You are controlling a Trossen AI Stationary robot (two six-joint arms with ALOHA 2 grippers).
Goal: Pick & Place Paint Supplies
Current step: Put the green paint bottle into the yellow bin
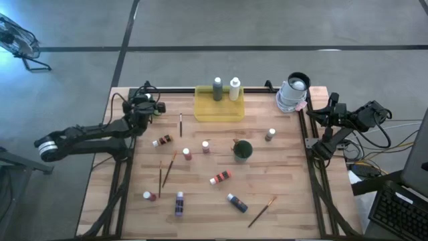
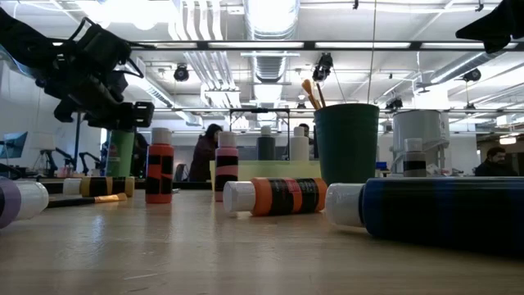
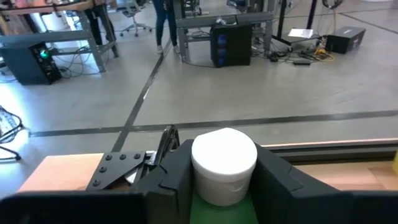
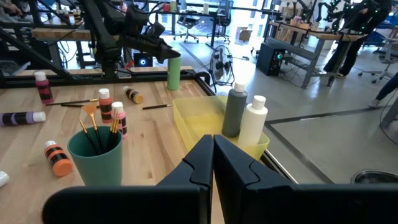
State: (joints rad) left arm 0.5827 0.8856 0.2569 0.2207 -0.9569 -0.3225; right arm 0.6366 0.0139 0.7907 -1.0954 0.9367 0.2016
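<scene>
no readable text, labels too blurred to read

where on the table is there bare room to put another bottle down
Bare wood lies along the right side, between the dark green round cup and the table's right edge, past the small brown bottle. The translucent yellow tray holds only two bottles at its back. The left-centre is crowded with small bottles and thin wooden paintbrushes.

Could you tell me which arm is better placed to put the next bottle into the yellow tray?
The left. Its gripper is already shut on a green bottle and is raised beside the yellow tray. The right gripper is shut and empty, parked at the table's right edge.
</scene>
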